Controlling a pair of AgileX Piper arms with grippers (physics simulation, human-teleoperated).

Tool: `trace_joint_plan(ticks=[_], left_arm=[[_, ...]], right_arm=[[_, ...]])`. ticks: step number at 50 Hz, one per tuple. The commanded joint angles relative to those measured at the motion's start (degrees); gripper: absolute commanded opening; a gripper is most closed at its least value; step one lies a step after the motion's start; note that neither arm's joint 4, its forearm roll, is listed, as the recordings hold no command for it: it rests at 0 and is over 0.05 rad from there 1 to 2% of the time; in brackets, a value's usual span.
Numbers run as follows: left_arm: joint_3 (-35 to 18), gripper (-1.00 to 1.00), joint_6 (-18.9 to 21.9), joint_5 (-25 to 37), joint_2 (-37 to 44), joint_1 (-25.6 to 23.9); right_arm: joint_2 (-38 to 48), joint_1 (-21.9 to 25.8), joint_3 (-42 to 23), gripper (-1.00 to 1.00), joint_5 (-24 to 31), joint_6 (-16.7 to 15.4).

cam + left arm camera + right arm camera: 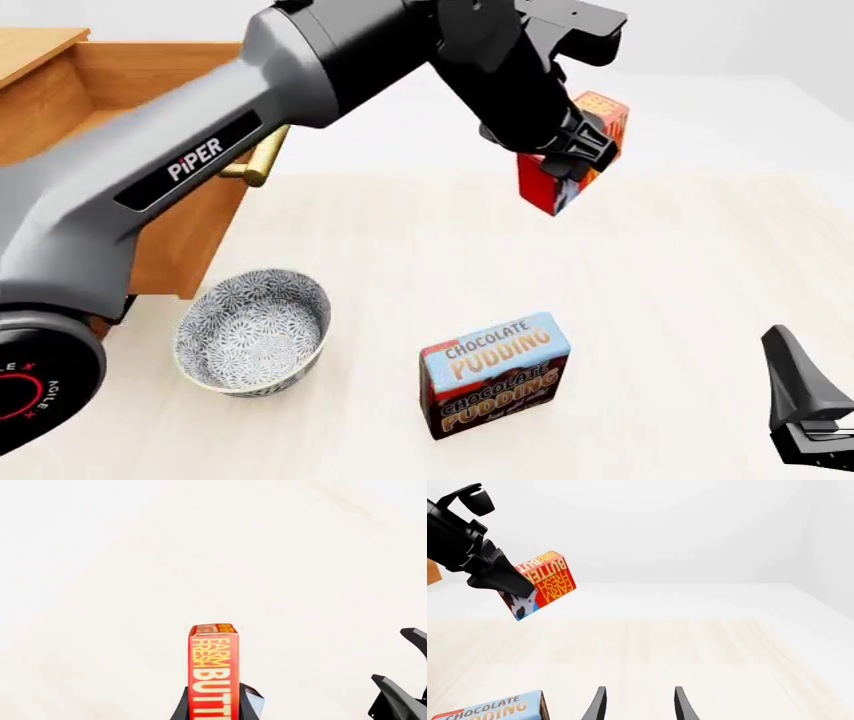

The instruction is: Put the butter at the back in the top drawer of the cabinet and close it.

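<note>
Nearest the camera, at the front view's lower right: right gripper [807,420], resting low near the table's [667,300] front edge, fingers [599,705] spread apart with only bare tabletop visible between them in the right wrist view; nothing held.

Just beyond, near the table's front centre: blue-and-brown "Chocolate Pudding" box [495,373], standing upright, a corner of it also visible in the right wrist view [490,710]. To its left, near but apart: patterned grey-and-white bowl [254,330], upright on the table.

Farther back and raised well above the table: left gripper [577,150], at the end of the long black left arm [200,170] that crosses from the front view's left. Fingers [181,707] clamped on the butter [574,160], the red box tilted in the air, yellow "FARM FRESH BUTT…" lettering legible in the left wrist view [213,672] [540,585]. Butter clear of the table, to the right of the cabinet and not over the drawer.

At the far left: cabinet [174,250], light brown wood, with the top drawer [120,75] pulled open, its interior partly hidden by the arm; brass handle [260,160] showing just below the arm.
</note>
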Motion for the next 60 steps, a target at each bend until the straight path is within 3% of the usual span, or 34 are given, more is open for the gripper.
trace_joint_plan(ticks=[1, 13, 60], left_arm=[[0.66, -1.00, 2.13, -0.14, -2.37, 1.62], [2.96, -1.00, 2.49, 0.47, -4.58, 2.29], [3.85, -1.00, 4.71, 1.94, -8.15, 7.52]], right_arm=[[-0.01, -0.01, 0.00, 1.00, 0.00, 0.00], [0.00, 0.00, 0.00, 1.00, 0.00, 0.01], [0.01, 0.02, 0.00, 1.00, 0.00, -0.01]])
